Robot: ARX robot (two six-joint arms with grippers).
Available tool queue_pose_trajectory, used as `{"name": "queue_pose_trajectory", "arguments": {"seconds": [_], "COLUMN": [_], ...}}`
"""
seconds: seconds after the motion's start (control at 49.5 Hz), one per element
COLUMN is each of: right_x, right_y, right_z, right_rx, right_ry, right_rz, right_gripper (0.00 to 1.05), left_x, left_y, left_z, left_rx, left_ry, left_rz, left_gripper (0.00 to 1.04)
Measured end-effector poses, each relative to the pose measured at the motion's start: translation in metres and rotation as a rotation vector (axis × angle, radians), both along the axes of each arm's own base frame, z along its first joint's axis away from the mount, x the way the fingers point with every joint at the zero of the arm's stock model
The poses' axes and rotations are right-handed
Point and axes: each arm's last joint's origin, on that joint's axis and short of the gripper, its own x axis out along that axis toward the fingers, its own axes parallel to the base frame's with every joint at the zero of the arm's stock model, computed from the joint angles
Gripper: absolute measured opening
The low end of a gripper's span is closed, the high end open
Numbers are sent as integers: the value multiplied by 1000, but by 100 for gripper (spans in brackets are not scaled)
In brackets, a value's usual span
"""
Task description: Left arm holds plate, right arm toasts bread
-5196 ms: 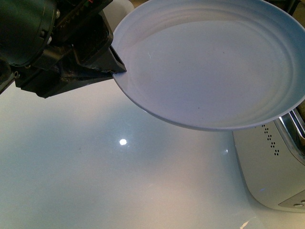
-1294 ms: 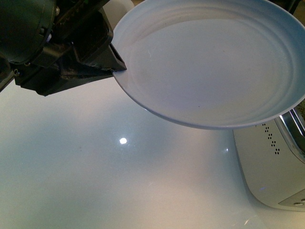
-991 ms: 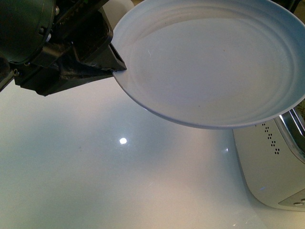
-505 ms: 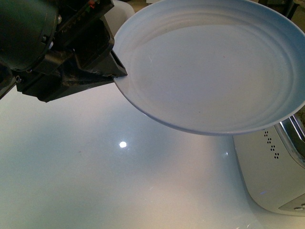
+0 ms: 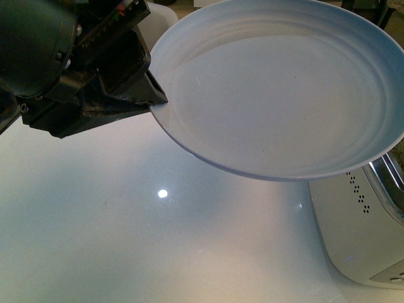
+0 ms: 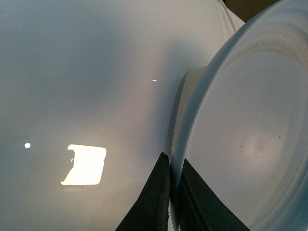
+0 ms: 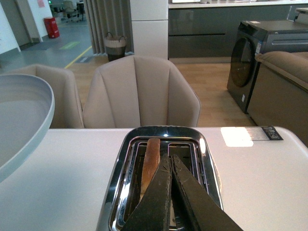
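One bread slice is sitting in the toaster's slot beside the right gripper, its jaws pressed together, while the left gripper, pinching the plate's rim, is shifting it slightly further over the toaster's edge, seemingly readying to receive toast.

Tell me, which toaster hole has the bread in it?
The slot nearer the plate: the bread stands in it. The other slot, partly behind the right gripper, looks empty.
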Motion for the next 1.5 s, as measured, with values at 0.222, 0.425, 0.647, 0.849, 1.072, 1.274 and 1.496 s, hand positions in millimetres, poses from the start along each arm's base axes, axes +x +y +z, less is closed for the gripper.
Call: {"name": "queue_pose_trajectory", "arguments": {"seconds": [0.222,0.425,0.647,0.849,1.072,1.274,1.496], "right_x": [-4,-16,-16,-16,-16,-16,-16], "right_y": [0,0,0,0,0,0,0], "right_z": [0,-3,-3,-3,-3,-3,-3], "right_rx": [0,0,0,0,0,0,0], "right_ry": [1,7,6,6,6,5,5], "right_rz": [0,-2,-2,-2,-2,-2,-2], "right_gripper": [2,2,2,27,60,96,96], "left_x": [0,0,0,0,0,0,-1], "left_y": [0,0,0,0,0,0,0], "left_z": [0,0,0,0,0,0,0], "left_rx": [0,-1,-2,-2,-1,-2,70], "left_ry": [0,0,1,1,0,0,-14], "left_rz": [0,-1,-3,-3,-2,-2,20], "left_gripper": [3,3,3,3,3,3,3]}}
